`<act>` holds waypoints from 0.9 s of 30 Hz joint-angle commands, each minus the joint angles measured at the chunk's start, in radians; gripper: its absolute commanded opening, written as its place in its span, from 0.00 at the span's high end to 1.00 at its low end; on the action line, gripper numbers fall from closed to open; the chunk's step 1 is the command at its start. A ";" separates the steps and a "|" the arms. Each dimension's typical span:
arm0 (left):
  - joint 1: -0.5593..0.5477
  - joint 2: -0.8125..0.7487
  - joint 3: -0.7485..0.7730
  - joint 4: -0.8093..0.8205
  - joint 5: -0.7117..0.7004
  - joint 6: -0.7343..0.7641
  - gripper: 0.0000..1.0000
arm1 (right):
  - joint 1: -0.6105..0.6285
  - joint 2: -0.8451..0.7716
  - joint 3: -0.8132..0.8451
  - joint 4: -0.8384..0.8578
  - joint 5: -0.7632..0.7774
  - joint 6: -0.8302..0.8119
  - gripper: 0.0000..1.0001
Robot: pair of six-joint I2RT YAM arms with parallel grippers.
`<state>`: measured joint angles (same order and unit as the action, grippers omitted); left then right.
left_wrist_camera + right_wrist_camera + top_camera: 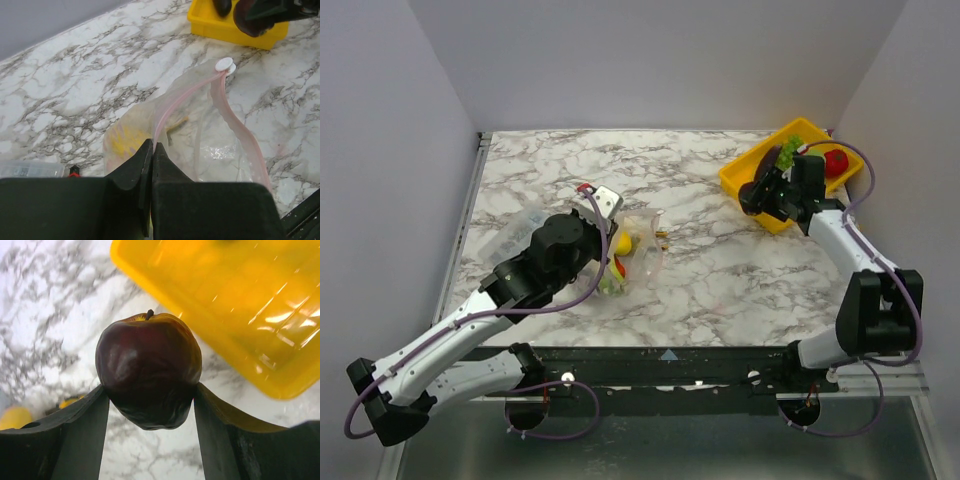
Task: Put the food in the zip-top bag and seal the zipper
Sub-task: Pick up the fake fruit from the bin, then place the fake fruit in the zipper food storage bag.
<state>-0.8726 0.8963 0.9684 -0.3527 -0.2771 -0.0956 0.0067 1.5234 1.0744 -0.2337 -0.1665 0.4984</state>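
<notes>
The zip-top bag (220,150) is held upright with its mouth gaping, and a yellow lemon (125,137) shows through the plastic. My left gripper (152,146) is shut on the near end of the pink zipper (185,95); the white slider (224,64) sits at the far end. From above, the bag (642,248) holds the lemon (623,243) and other food. My right gripper (150,386) is shut on a dark red-purple round fruit (148,365) with a stem, held above the table beside the yellow tray (240,300). In the top view this gripper (760,192) hangs over the tray's near corner.
The yellow tray (745,178) at the back right holds a red fruit (836,160) and a green leafy piece (787,152). A small clear box (525,228) lies left of the left arm. The table's edges meet walls at the left, back and right.
</notes>
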 commanded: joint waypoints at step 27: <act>-0.002 -0.140 -0.066 0.106 -0.208 0.033 1.00 | 0.768 -0.421 0.041 -0.241 0.138 0.144 1.00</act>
<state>-0.8726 0.7837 0.9169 -0.3119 -0.4107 -0.0708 0.7010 1.0912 1.0336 -0.4576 -0.1223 0.6128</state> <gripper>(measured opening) 0.012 0.631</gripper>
